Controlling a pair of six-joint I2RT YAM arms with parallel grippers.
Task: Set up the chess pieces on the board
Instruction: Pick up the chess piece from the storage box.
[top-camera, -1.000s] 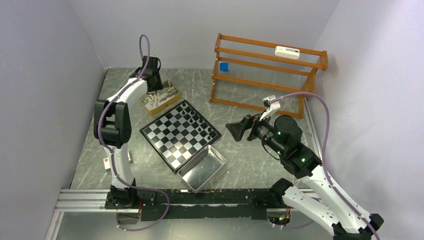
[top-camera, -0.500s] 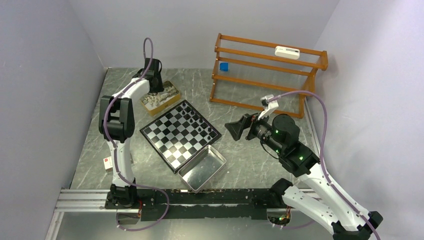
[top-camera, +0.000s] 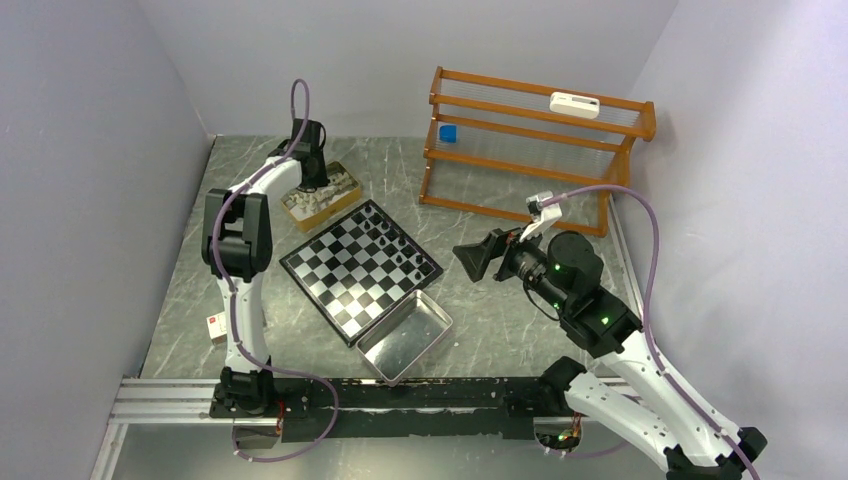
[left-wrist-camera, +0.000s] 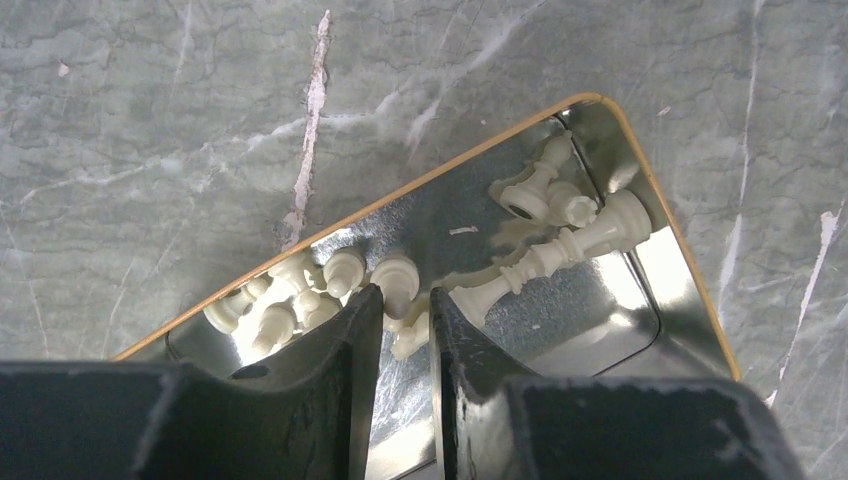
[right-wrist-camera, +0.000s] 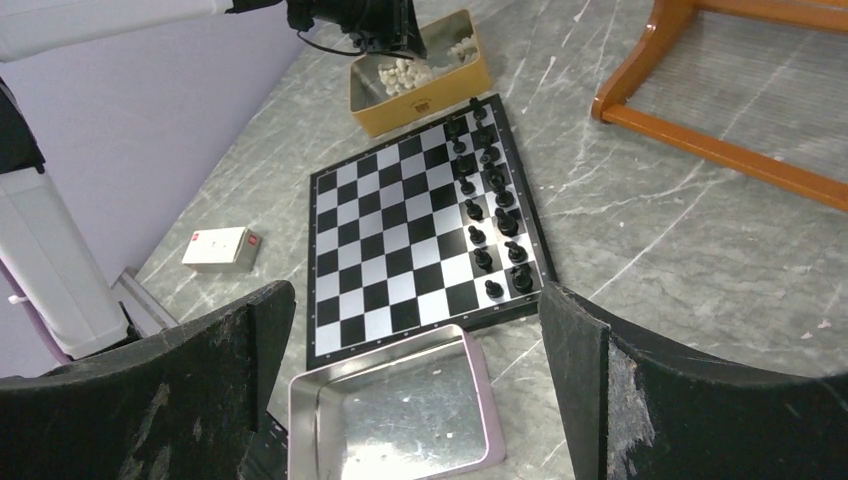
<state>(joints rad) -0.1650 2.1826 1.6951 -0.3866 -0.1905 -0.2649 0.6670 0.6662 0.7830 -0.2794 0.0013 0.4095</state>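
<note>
Grey-green marbled tabletop (top-camera: 500, 320) enclosed by pale lilac walls (top-camera: 100, 150); the board (top-camera: 345, 285) lies askew at its middle, black chess pieces (top-camera: 400, 252) in two rows along its right edge, a metal tray (top-camera: 405, 335) touching its near edge, a wooden rack (top-camera: 530, 150) at the far right. My left tool (left-wrist-camera: 405, 300) reaches into the gold box (left-wrist-camera: 452, 165) just beyond the board, where the cream chess pieces (left-wrist-camera: 560, 235) lie heaped; its fingers stand a narrow slit apart with one cream piece at the slit, though I cannot tell whether it is gripped. My right tool (right-wrist-camera: 415, 300) hangs wide open, holding nothing, above the tabletop right of the board.
</note>
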